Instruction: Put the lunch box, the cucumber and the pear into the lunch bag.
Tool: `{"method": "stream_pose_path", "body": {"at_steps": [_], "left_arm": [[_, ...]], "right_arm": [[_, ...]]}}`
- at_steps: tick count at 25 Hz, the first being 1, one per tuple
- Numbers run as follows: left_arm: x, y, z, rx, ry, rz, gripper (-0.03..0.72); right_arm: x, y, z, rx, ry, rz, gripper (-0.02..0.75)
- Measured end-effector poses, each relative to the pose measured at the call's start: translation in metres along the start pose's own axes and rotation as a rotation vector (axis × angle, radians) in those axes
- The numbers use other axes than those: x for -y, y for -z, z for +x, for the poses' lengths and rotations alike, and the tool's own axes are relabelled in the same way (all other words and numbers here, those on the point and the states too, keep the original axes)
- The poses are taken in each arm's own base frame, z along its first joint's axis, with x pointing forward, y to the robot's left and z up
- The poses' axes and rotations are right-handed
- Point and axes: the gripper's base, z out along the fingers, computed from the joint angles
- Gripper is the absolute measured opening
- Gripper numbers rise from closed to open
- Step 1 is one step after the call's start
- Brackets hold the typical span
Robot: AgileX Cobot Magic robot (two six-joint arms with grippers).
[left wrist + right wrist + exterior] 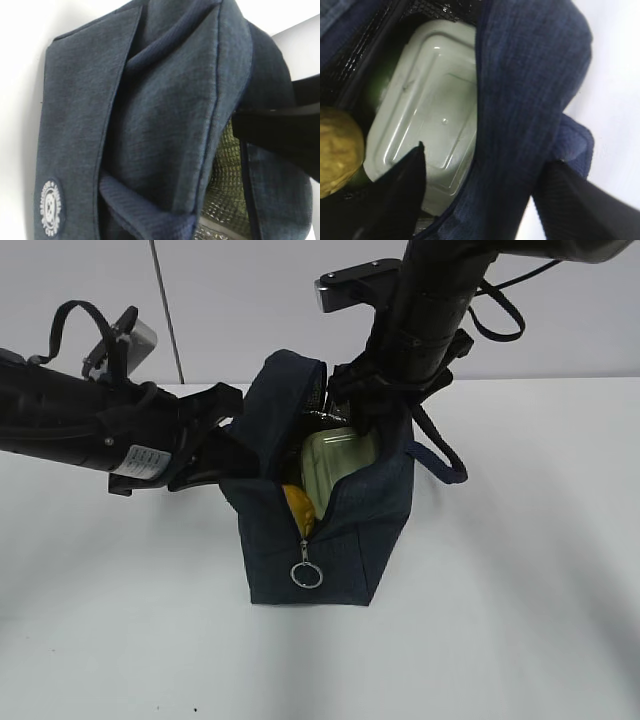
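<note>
White bench (520, 620) with a blue lunch bag (340, 540) standing in the middle.

Inside the bag lie the lunch box (430, 115), the pear (337, 150) on its left, and a bit of green between them that may be the cucumber (380, 85). The left claw (215, 455) is clenched at the bag's left flap, it seems pinching the cloth to keep the mouth wide. The right claw (485, 200) is spread, one finger over the lunch box and the other outside the bag's right wall, holding nothing. I think all three things are in. Best lift the right claw straight up, slowly, so it does not snag the cloth or tip the bag.
</note>
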Motion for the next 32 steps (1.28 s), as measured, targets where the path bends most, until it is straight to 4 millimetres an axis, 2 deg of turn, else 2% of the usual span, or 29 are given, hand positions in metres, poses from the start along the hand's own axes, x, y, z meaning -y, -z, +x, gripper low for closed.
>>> {"method": "stream_pose_path", "body": {"at_steps": [4, 7, 16, 22, 24, 27, 32], "left_arm": [[0.001, 0.000, 0.000, 0.001, 0.021, 0.016, -0.020], [0.002, 0.000, -0.001, 0.007, 0.027, 0.031, -0.020], [0.007, -0.002, -0.002, 0.023, 0.018, 0.097, -0.020], [0.008, -0.002, -0.002, 0.020, -0.031, 0.105, -0.011], [0.008, -0.002, -0.001, 0.016, -0.061, 0.114, 0.013], [0.010, -0.002, 0.000, 0.009, -0.096, 0.133, 0.094], [0.013, -0.002, 0.002, -0.003, -0.209, 0.166, 0.254]], "right_arm": [[0.000, 0.002, 0.000, 0.002, -0.001, -0.002, 0.533], [0.000, 0.018, 0.000, 0.032, 0.004, 0.001, 0.531], [-0.001, 0.092, 0.014, 0.078, 0.017, -0.001, 0.468], [-0.014, 0.135, 0.026, 0.134, 0.079, -0.124, 0.389], [-0.018, 0.146, 0.030, 0.160, 0.098, -0.164, 0.370], [-0.023, 0.157, 0.043, 0.172, 0.114, -0.206, 0.352], [-0.030, 0.160, 0.077, 0.128, 0.122, -0.254, 0.345]]}}
